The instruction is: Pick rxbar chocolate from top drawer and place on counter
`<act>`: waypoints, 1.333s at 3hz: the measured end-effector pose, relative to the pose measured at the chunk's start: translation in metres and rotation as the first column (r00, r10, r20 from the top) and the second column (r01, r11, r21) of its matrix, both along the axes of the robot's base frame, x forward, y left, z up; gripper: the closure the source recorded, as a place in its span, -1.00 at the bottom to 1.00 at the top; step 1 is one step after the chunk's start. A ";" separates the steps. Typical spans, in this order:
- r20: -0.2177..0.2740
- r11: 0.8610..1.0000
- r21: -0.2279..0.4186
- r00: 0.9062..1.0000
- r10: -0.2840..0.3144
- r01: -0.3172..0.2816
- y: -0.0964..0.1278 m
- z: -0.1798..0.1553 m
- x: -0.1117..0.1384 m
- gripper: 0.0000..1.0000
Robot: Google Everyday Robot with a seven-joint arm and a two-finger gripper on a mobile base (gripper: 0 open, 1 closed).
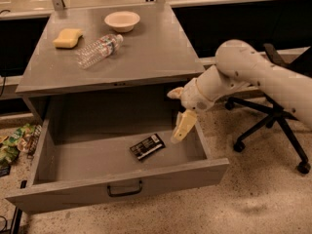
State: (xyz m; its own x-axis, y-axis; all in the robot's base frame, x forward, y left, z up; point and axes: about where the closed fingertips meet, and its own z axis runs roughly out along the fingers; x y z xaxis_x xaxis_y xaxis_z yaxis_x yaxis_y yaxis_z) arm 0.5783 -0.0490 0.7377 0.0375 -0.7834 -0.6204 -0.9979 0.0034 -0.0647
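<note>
The rxbar chocolate (147,146), a flat black bar with white lettering, lies on the floor of the open top drawer (63,194), right of centre. My gripper (173,117) hangs over the drawer's right side, just right of the bar and a little above it. Its cream fingers (184,126) are spread apart and hold nothing. The grey counter (151,52) is the cabinet top behind the drawer.
On the counter are a yellow sponge (68,37), a clear plastic bottle (98,50) lying on its side and a white bowl (122,20). A black office chair (273,116) stands to the right, behind my arm. Snack bags (14,143) lie on the floor at left.
</note>
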 end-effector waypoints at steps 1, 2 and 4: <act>0.007 0.998 0.066 1.000 0.011 -0.011 0.016 -0.030 0.003 -1.00; 0.026 0.996 0.093 1.000 0.014 -0.017 0.028 -0.051 0.010 -1.00; 0.019 0.993 0.100 0.998 0.053 -0.054 0.050 -0.096 0.023 -1.00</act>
State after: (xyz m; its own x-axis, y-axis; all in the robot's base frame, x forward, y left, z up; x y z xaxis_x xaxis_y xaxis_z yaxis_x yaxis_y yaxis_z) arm 0.6011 0.0007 0.6412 0.0886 -0.7136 -0.6950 -0.9956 -0.0426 -0.0831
